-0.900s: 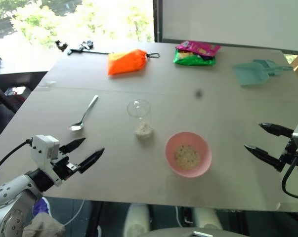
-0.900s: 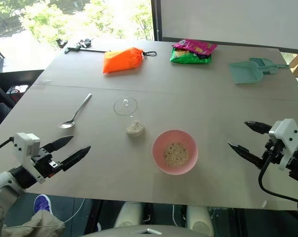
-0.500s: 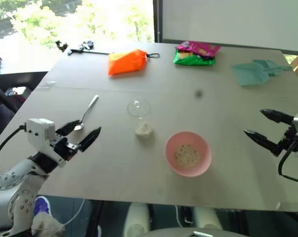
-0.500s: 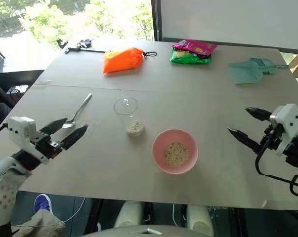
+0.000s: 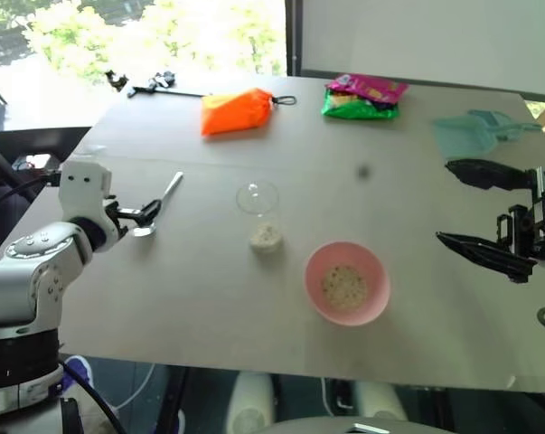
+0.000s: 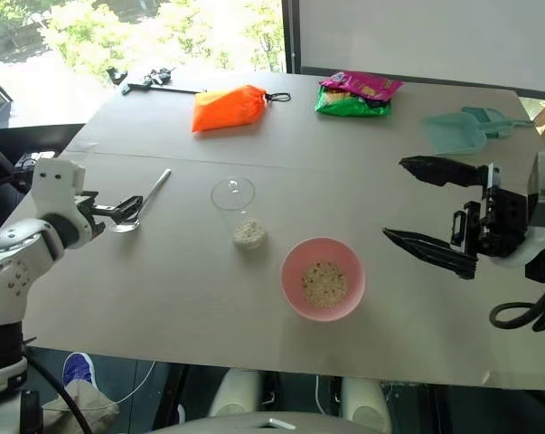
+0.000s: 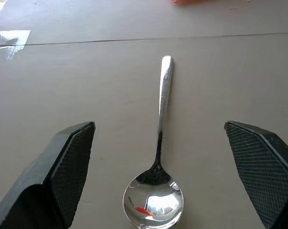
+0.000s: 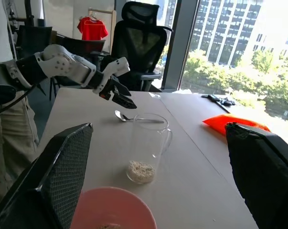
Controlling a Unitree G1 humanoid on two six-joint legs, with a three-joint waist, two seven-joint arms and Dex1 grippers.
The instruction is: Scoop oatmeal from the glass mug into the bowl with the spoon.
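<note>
Left hand (image 7: pixel 158 176) has advanced, fingers spread (nothing held) astride the spoon (image 7: pixel 159 157)

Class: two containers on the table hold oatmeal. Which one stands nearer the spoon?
The small clear glass mug, not the round pink bowl: it stands between the slim silver metal spoon and the bowl.

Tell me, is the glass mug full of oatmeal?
No, nearly empty. The mug stands upright with just a small heap of oatmeal at its bottom.
</note>
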